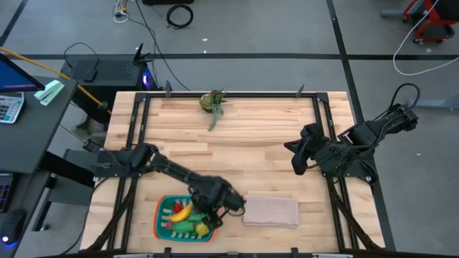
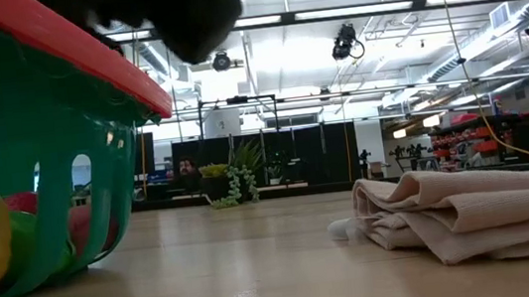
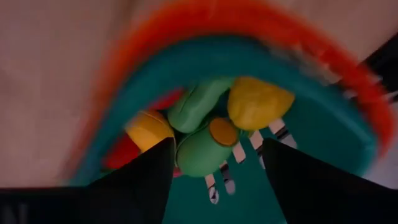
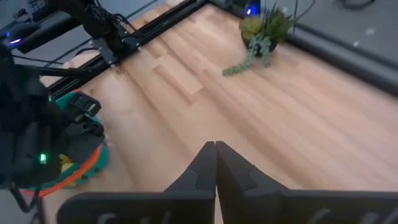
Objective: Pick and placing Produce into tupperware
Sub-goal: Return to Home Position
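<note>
The teal tupperware with an orange rim (image 1: 159, 212) sits near the table's near edge, left of centre. Several produce pieces lie inside it: a yellow banana (image 1: 181, 213), two green pieces (image 3: 198, 104) (image 3: 200, 152), a yellow piece (image 3: 256, 102) and red ones (image 3: 124, 151). My left gripper (image 3: 217, 146) hovers open over the tray's right part (image 1: 215, 206), and one green piece lies below the gap between its fingers. My right gripper (image 4: 216, 148) is shut and waits above the table's right side (image 1: 297, 154).
A folded beige cloth (image 1: 271, 211) lies just right of the tray, also seen in the low view (image 2: 471, 210). A small green plant with a dangling stem (image 1: 213, 102) stands at the far edge. A black frame rail (image 1: 136, 122) borders the wooden tabletop.
</note>
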